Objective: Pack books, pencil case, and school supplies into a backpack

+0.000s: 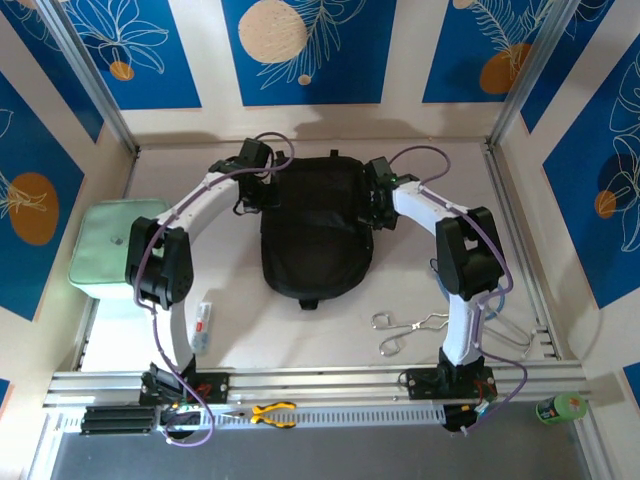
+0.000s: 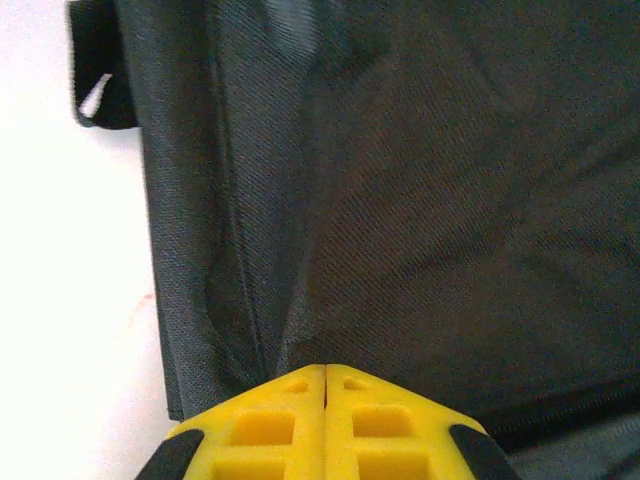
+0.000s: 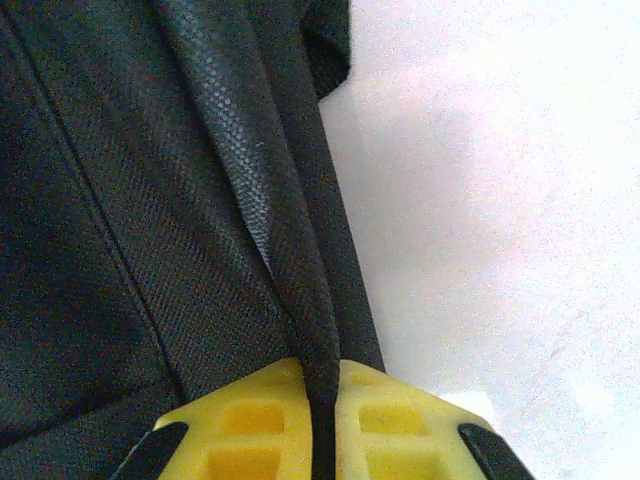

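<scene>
- The backpack [image 1: 317,235] lies flat in the middle of the bench, towards its far edge; an arm is in on each side of it.
- The left gripper [image 1: 258,195] is at the bag's far left corner; in the left wrist view its yellow fingers [image 2: 270,425] are pressed tight together; creases in the black cloth run right up to the tips, and I cannot tell whether any of it is caught between them.
- The right gripper [image 1: 378,208] is at the bag's right edge; in the right wrist view its jaws are nearly closed, with a dark ridge of backpack fabric clamped between the fingers [image 3: 385,425].
- A mint-green pouch [image 1: 112,245] sits at the bench's left edge.
- Metal tongs [image 1: 410,330] lie near the front right, just beside the right arm's base; a small white tube [image 1: 203,325] lies front left.
</scene>
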